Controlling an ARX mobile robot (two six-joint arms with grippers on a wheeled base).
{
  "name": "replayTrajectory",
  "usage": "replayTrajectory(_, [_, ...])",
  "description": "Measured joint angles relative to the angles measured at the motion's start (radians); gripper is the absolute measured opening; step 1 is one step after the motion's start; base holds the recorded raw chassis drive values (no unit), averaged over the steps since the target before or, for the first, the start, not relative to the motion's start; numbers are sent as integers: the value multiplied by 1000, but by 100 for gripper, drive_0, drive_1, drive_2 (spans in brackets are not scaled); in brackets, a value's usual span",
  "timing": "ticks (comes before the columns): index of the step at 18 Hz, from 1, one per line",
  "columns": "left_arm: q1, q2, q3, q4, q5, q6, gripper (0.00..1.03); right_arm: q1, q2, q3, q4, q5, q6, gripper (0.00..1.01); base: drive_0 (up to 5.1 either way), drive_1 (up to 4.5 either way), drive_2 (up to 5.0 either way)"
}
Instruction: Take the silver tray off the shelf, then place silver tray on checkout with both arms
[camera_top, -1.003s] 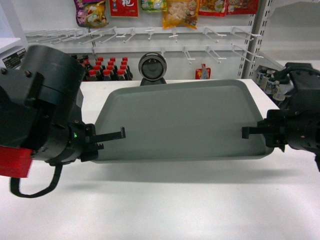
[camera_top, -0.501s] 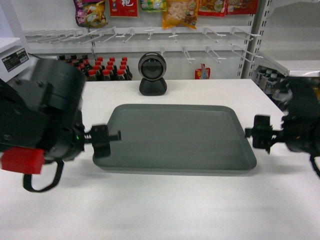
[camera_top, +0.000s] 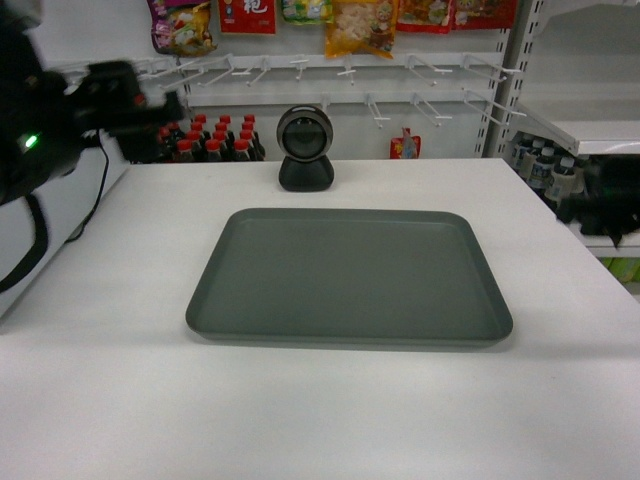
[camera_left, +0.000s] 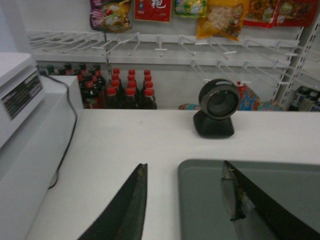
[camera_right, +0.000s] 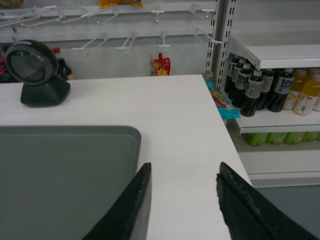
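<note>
Bright even overhead store light. Soft thin shadow under matte grey-green rectangular tray (camera_top: 348, 275) on white countertop (camera_top: 300, 410). Black left arm (camera_top: 60, 125) motion-blurred; wrist-view black fingers (camera_left: 125, 210) out of focus.

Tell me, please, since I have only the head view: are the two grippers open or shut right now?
Observer: The left wrist view shows the left gripper open, with nothing held between its fingers.
Operator: Thank you. And the right one? It is just a dark shape at my frame's edge.
Observer: The right gripper is open too and holds nothing.
Operator: Is it over the silver tray?
Observer: No. Its camera shows both fingers over the bare checkout, to the right of the silver tray corner.
</note>
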Motion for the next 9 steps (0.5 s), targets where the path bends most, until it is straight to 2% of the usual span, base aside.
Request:
replayTrajectory(2, [40, -47, -175, 122, 27, 51, 26, -9, -105, -145, 66, -3, -18, 26, 0, 0, 0])
replayTrajectory(4, [61, -182, -269, 150, 56, 71, 4, -19, -249, -240, 85, -14, -25, 4, 0, 0, 0])
replayTrajectory(5, [72, -239, -312, 150, 68, 74, 2, -40, -294, -298, 80, -48, -31, 3, 0, 0, 0])
replayTrajectory(6, [82, -282, -368, 135, 85, 74, 1, -68, -336, -354, 69, -59, -33, 3, 0, 0, 0])
replayTrajectory(9, [112, -418, -472, 91, 108, 74, 1, -76, -505, -450, 45, -61, -35, 3, 0, 0, 0])
